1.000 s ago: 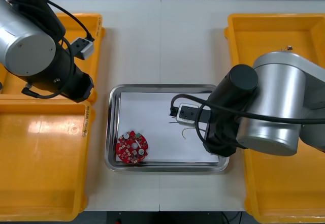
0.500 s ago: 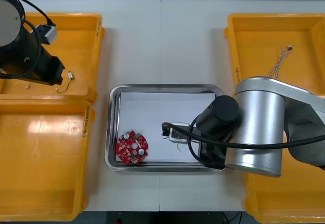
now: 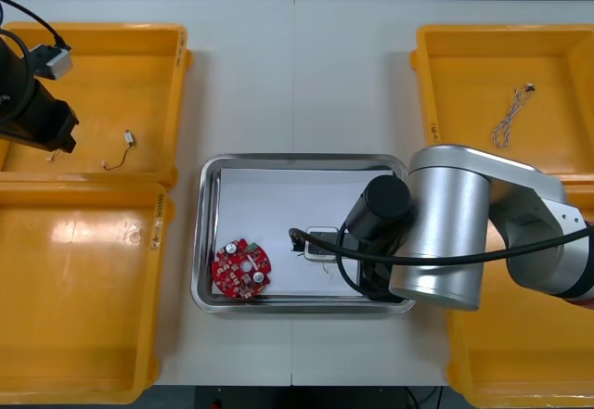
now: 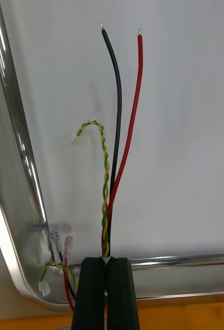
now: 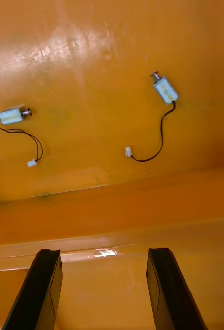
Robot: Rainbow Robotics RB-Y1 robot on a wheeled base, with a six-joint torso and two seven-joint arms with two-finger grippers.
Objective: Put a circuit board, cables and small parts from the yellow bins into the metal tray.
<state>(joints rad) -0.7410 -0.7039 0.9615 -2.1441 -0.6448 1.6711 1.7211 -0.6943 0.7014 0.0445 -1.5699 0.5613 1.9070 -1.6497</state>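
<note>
The right gripper (image 4: 106,260) is clenching its fingers on cables (image 4: 113,170) at a corner of the metal tray (image 4: 20,144), likely risking ends draping over the tray's rim on release. Left of the tray, the left gripper (image 5: 104,251) is hanging, fingers released.

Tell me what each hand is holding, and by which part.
The right hand grips a bundle of thin black, red and twisted yellow-green cables by the middle. The left hand, open over a yellow plastic bin, holds nothing.
</note>
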